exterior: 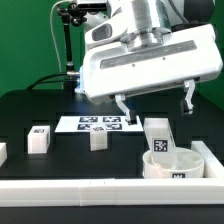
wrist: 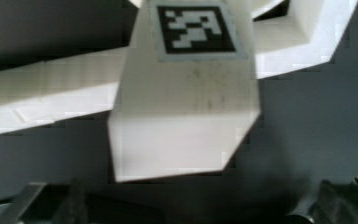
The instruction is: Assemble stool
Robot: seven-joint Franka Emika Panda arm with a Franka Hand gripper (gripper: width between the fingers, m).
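- the two-finger gripper (exterior: 157, 108) hangs with its jaws spread wide and nothing between them. in the wrist view the dark fingertips (wrist: 34, 203) sit at two corners of the frame.
- a white plastic rectangular leg block (exterior: 157, 134) with a black-and-white tag stands at the left side of the round white plastic disc seat (exterior: 172, 167), at the exterior view's right.
- key relation: the leg block is straight below the gripper and centred between the fingers. its long axis is near upright, tipped a little. the wrist view agrees: the leg block (wrist: 185, 110) runs along the midline between the fingers.
- we cannot tell whether its foot sits in a socket or only rests on the seat, because the contact is hidden.
- we judge the next move to be a plain vertical descent, with no sideways correction.
- a spare leg block (exterior: 39, 141) and a second spare leg block (exterior: 98, 140) stand on the black table (exterior: 30, 110), near the marker board (exterior: 98, 124) and well apart from the gripper.
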